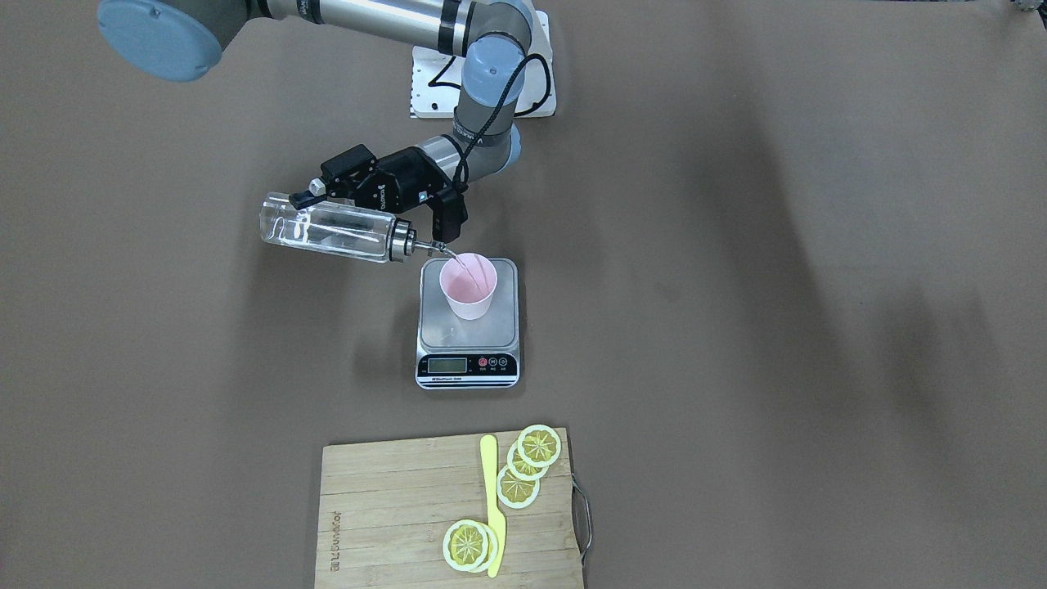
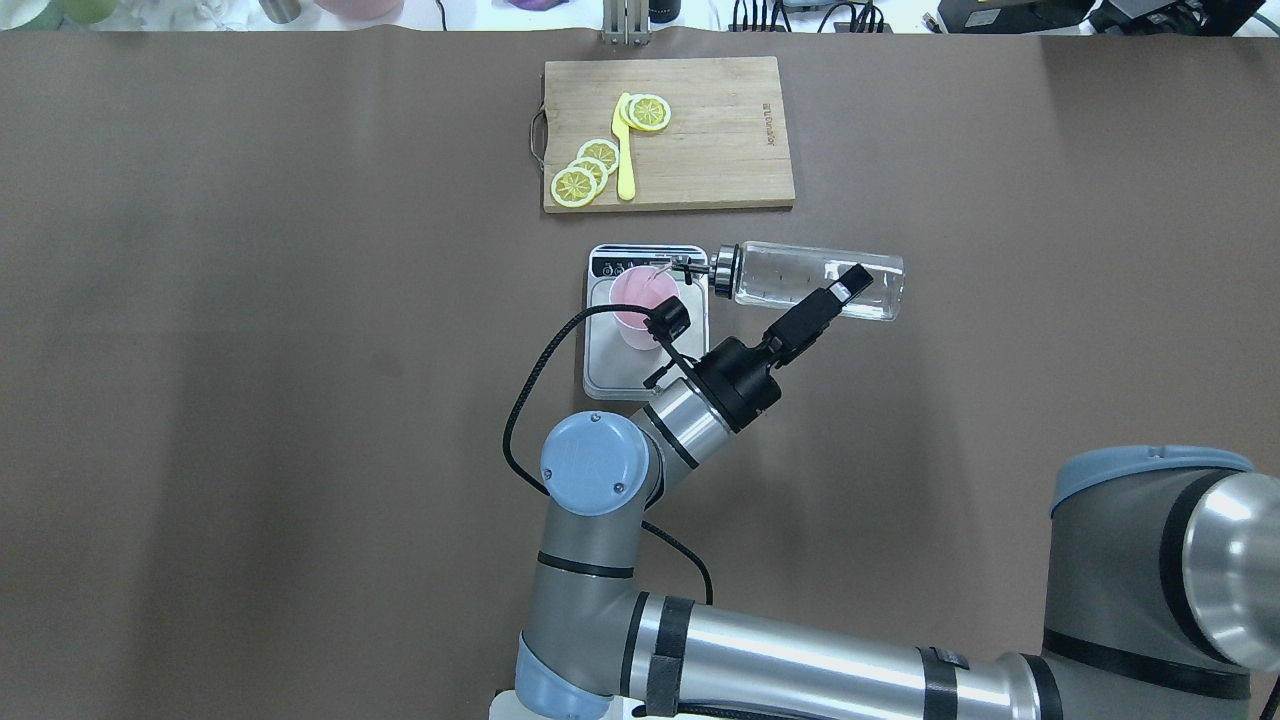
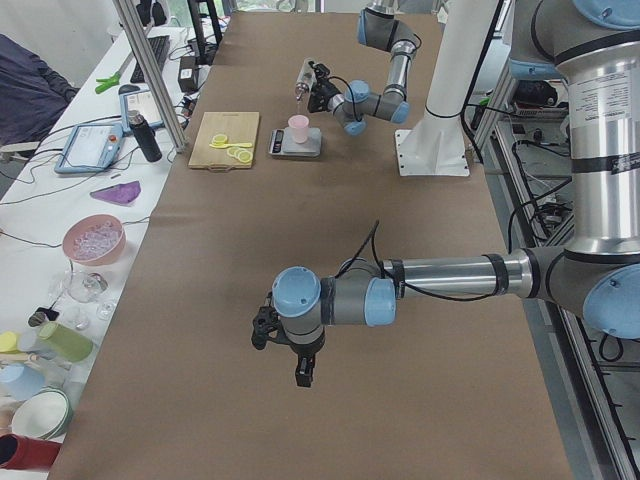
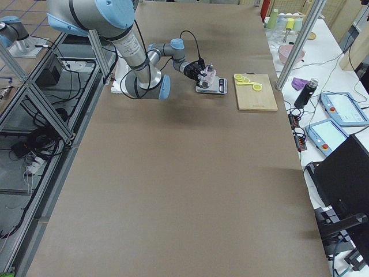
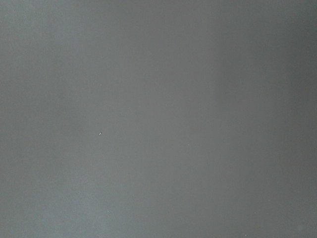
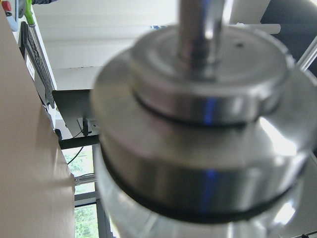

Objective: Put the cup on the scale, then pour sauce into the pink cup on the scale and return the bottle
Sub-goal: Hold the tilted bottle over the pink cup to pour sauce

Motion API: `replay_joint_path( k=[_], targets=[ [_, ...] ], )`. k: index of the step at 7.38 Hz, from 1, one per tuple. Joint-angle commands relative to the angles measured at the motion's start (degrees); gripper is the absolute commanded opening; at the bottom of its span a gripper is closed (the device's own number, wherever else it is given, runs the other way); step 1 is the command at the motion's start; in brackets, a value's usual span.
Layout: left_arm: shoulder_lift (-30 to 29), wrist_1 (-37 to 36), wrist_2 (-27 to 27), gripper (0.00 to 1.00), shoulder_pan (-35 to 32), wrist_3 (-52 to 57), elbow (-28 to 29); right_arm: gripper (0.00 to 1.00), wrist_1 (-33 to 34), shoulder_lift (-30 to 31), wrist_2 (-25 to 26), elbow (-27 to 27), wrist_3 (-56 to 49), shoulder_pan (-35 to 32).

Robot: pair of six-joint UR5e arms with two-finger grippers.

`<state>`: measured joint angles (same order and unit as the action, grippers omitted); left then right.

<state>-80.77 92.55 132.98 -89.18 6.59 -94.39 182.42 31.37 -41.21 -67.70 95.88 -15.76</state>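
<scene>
**Bottle (image 2: 775, 275) over cup (image 2: 630, 295) on scale (image 2: 612, 372).**
Overhead: long axis 3-to-9 o'clock, spout (image 2: 688, 265) toward 9; right pincer (image 2: 843, 288) clamps its body.

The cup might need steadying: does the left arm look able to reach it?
Doubtful: the left gripper hangs far off, and the right gripper holds the bottle tipped over the cup.

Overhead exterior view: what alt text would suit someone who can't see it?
The right gripper holds a clear glass bottle with a metal spout on its side, the spout over a pale pink plastic cup standing on a silver kitchen scale. Beyond lies a wooden cutting board with lemon slices and a yellow knife.
</scene>
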Motion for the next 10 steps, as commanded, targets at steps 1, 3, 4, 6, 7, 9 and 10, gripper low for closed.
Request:
replay_joint_path(
  k=[1,3,4,6,7,9,10],
  targets=[
    [0.0,0.1,0.1,0.99,0.0,-0.1,0.0,0.00,0.0,-0.1,-0.1,0.0,0.3,0.0],
    [0.0,0.3,0.0,0.99,0.0,0.0,-0.1,0.00,-0.2,-0.9,-0.2,-0.1,1.1,-0.1],
    [0.0,0.4,0.1,0.99,0.0,0.0,-0.3,0.00,-0.6,-0.9,-0.2,-0.1,1.8,-0.1],
    [0.0,0.5,0.1,0.99,0.0,0.0,-0.7,0.00,-2.1,-0.9,-0.1,-0.8,3.1,-0.3],
    [0.0,0.5,0.1,0.99,0.0,0.0,-0.8,0.00,-4.1,-0.8,0.2,-0.9,3.1,-0.6],
    [0.1,0.6,0.1,0.99,-0.1,0.0,-1.0,0.00,-5.0,0.0,0.4,-4.4,2.6,-0.7],
    [0.0,0.7,0.1,0.99,0.0,0.0,-1.0,0.00,-6.8,1.3,0.5,-6.3,2.4,-0.8]
  ],
)
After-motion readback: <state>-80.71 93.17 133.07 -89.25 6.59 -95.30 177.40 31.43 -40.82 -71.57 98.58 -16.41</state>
